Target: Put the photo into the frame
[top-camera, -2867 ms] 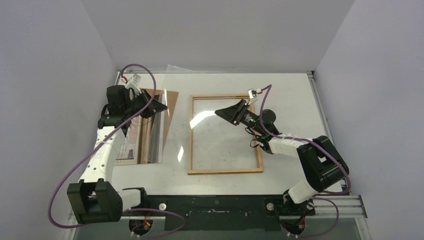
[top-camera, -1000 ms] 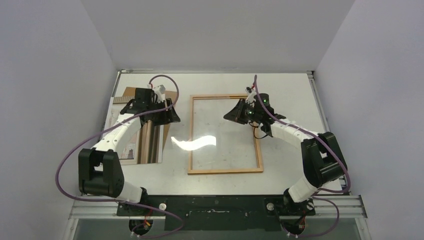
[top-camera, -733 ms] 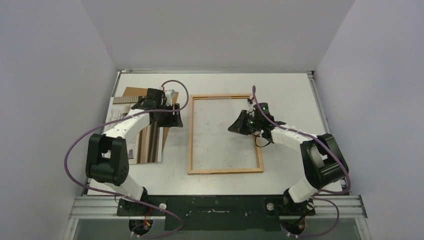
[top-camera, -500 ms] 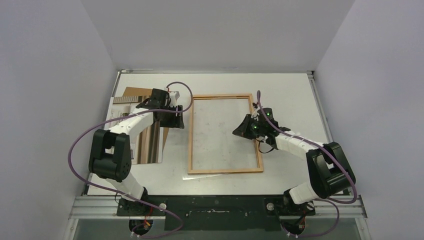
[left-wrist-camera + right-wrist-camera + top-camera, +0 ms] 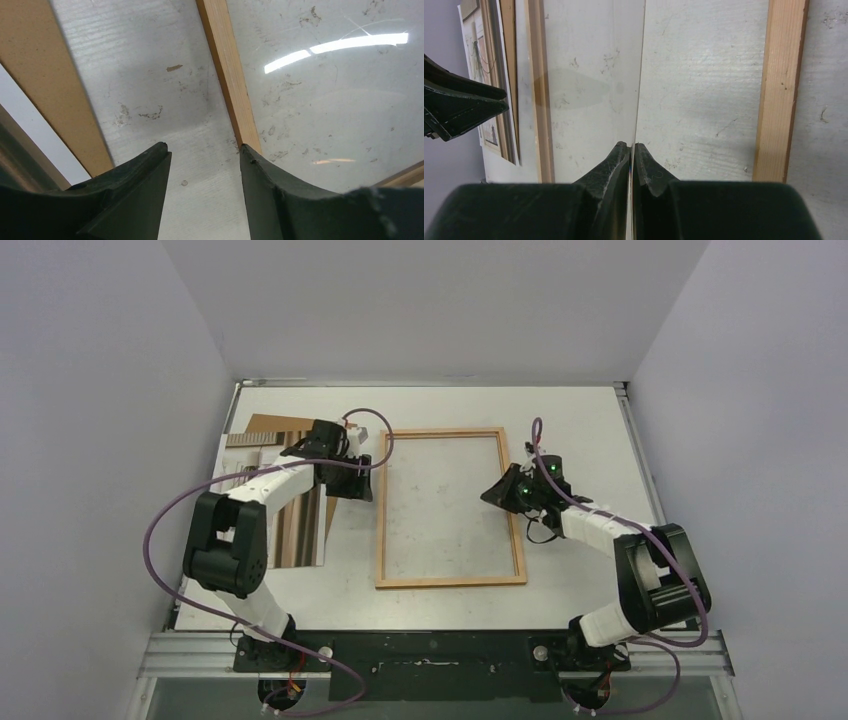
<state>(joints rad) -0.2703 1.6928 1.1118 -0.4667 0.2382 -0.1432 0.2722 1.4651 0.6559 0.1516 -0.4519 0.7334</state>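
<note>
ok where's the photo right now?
In the top view the photo lies at the left, just left of the frame, with the brown board at its far end.

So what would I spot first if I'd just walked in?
The big wooden frame lying flat in the middle, a black gripper at each long side. The left gripper stands open by its left border; the right gripper is pinched shut on a thin clear pane seen edge-on. The striped photo lies left of the frame.

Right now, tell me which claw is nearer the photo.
Left. The left claw hovers between the photo and the frame; the right claw is across the frame, near its right rail.
</note>
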